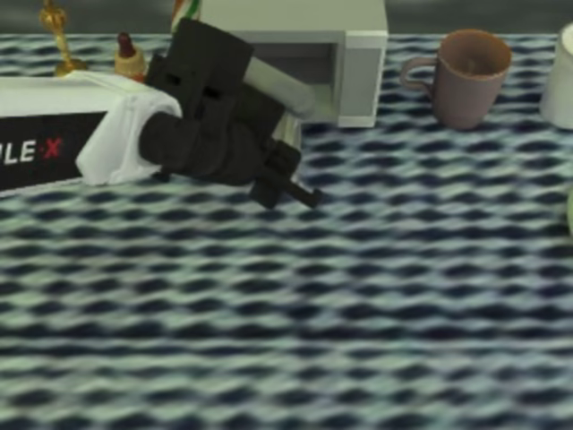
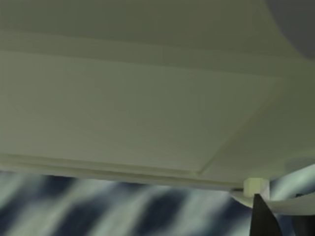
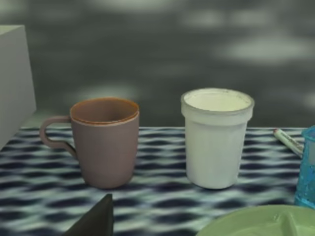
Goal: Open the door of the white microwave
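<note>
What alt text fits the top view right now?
My left arm's gripper reaches in at the white microwave, whose door stands swung open, on a blue patterned table; a brown mug stands to its right.

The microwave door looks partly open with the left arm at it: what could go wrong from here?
1. The left gripper is at the door, but the grip itself is hidden; it may slip off.
2. The left arm is close to the small bottle and the golden trophy; a wide swing might knock them.
3. Pulling could drag the white microwave toward the brown mug.
</note>
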Controlling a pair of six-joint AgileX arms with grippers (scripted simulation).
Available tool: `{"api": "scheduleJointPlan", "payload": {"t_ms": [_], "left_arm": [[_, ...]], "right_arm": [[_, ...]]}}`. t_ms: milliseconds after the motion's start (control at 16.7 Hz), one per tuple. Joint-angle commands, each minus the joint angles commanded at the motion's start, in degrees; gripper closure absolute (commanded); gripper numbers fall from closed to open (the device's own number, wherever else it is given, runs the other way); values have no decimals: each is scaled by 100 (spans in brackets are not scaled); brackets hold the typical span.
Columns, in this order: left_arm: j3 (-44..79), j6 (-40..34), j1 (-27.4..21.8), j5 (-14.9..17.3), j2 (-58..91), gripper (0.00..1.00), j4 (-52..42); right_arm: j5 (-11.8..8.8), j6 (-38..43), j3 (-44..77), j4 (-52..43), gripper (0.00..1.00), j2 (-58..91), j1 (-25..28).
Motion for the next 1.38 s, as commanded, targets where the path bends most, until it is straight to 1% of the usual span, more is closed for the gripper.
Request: {"api": "scheduleJointPlan", "payload": {"t_ms": [360, 480, 840, 1380], "left_arm": [[0, 0, 0, 0, 0, 100, 0], [-13, -16, -37, 59, 1, 100, -10], [-111, 328, 138, 269, -95, 100, -44], [-111, 328, 138, 269, -95, 100, -44]], "right_arm": [[0, 0, 0, 0, 0, 0, 0], [0, 0, 0, 0, 0, 0, 0], [0, 0, 0, 0, 0, 0, 0], [0, 0, 0, 0, 0, 0, 0]]}}
